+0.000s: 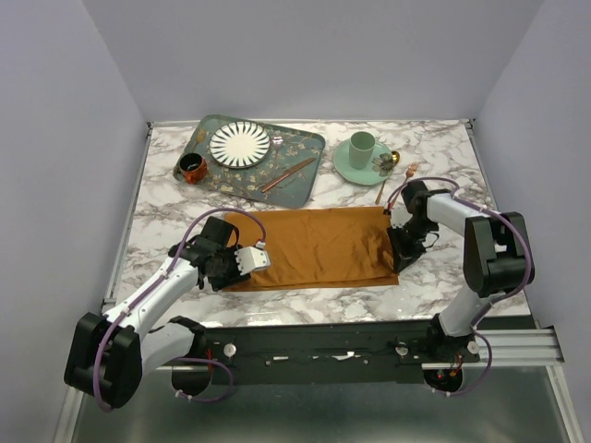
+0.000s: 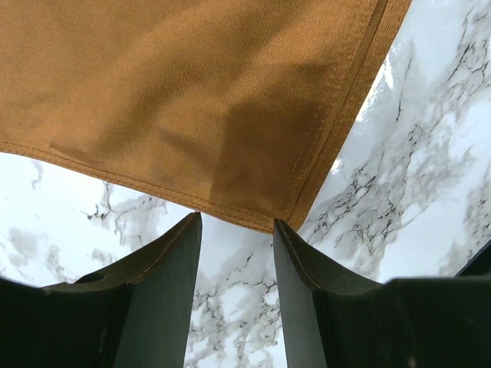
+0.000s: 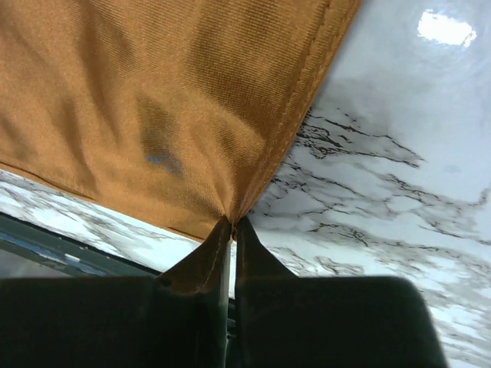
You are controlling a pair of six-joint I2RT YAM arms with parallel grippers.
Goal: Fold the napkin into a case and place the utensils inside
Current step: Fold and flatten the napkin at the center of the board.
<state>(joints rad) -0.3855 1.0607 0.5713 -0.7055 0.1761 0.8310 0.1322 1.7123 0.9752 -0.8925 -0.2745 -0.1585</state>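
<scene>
1. The napkin (image 1: 319,247) lies flat on the marble table (image 1: 443,148) as a wide rectangle between the two arms. It is not yet narrowed into a case.
2. The right gripper (image 3: 232,224) has its fingers pressed together on the napkin's near right corner, where the cloth gathers to a point.
3. The left gripper (image 2: 236,230) stands parted, with the near left corner just ahead of its tips and not gripped.
4. The cloth looks light, soft and limp. It would likely sag and drag if lifted by one corner, so the hemmed corners, raised together, seem the surest hold.
5. The utensils lie beyond the napkin: a knife-like piece (image 1: 288,174) on the green tray (image 1: 314,140), and a fork (image 1: 395,185) and spoon (image 1: 394,159) beside the saucer (image 1: 346,168), their handles almost at the napkin's far right corner. Thin, hard and probably slippery, they likely need a pinch across the handle.
</scene>
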